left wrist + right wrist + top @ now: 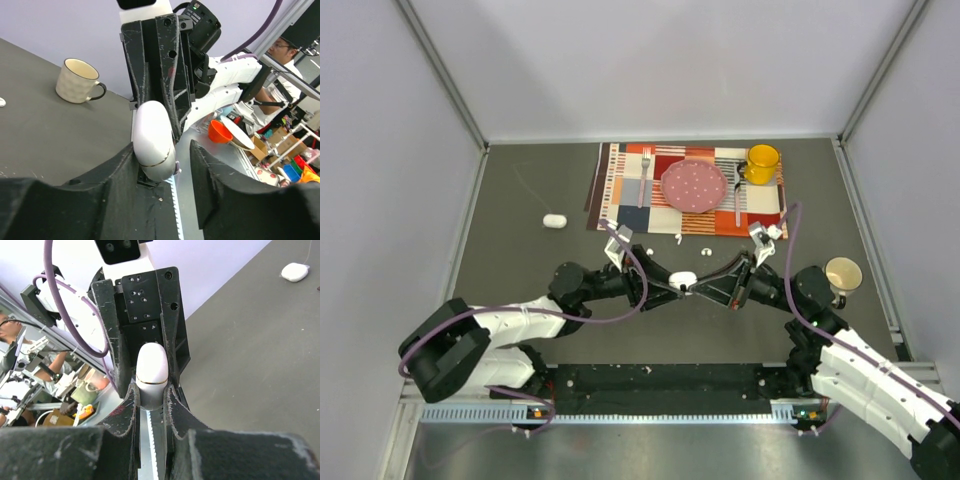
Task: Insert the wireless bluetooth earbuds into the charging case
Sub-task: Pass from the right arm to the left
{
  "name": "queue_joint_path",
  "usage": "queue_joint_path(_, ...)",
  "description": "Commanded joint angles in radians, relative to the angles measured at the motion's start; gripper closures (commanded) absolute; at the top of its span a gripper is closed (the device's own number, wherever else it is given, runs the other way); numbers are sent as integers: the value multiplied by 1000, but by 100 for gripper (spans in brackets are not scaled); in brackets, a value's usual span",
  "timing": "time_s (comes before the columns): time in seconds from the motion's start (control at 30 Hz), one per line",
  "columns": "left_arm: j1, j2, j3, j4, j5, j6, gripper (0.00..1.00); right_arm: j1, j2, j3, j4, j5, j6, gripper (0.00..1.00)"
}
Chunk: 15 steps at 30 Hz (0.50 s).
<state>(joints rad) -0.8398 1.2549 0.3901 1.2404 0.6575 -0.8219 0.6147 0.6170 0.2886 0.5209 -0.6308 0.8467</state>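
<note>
A closed white charging case with a thin seam line hangs between the two arms at mid-table. My right gripper is shut on one end of it, and the right wrist view shows both pads pressing the case at the gripper. My left gripper reaches in from the other side. In its wrist view the case rests against one pad of the gripper, while a gap separates it from the other pad. Several tiny white earbuds lie on the table beyond the grippers.
A striped placemat at the back holds a pink plate, a fork, a knife and a yellow mug. A cream mug stands at the right. A white computer mouse lies at the left.
</note>
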Motion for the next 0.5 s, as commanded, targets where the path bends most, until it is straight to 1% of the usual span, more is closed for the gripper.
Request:
queue_joint_path(0.0, -25, 5, 39, 47, -24, 32, 53, 10, 1, -5, 41, 6, -5, 100)
queue_joint_path(0.1, -31, 11, 43, 44, -36, 38, 60, 11, 3, -6, 44, 5, -3, 100)
queue_joint_path(0.13, -36, 12, 44, 42, -42, 43, 64, 10, 3, -6, 42, 5, -3, 100)
queue_joint_path(0.2, -42, 11, 49, 24, -48, 56, 68, 11, 6, -6, 41, 0, -3, 100)
queue_joint_path(0.23, -44, 8, 53, 15, -53, 64, 77, 10, 9, -8, 39, -1, -3, 100)
queue_joint_path(0.3, -50, -2, 61, -34, -55, 93, 83, 13, 13, -6, 22, -6, -8, 100)
queue_joint_path(0.33, -53, -8, 70, -57, -56, 108, 85, 11, 15, -3, 11, -6, -8, 98)
queue_joint_path(0.37, -54, -21, 78, -115, -59, 124, 88, 10, 15, -3, 2, -7, -11, 91)
queue_joint_path(0.4, -61, -29, 88, -149, -62, 166, 93, 11, 15, 3, -27, -1, -12, 79)
queue_joint_path(0.43, -62, -41, 95, -185, -65, 194, 100, 11, 13, 7, -42, 3, -11, 57)
queue_joint_path(0.47, -79, -72, 98, -228, -94, 229, 100, 11, 12, 12, -57, 11, -5, 41)
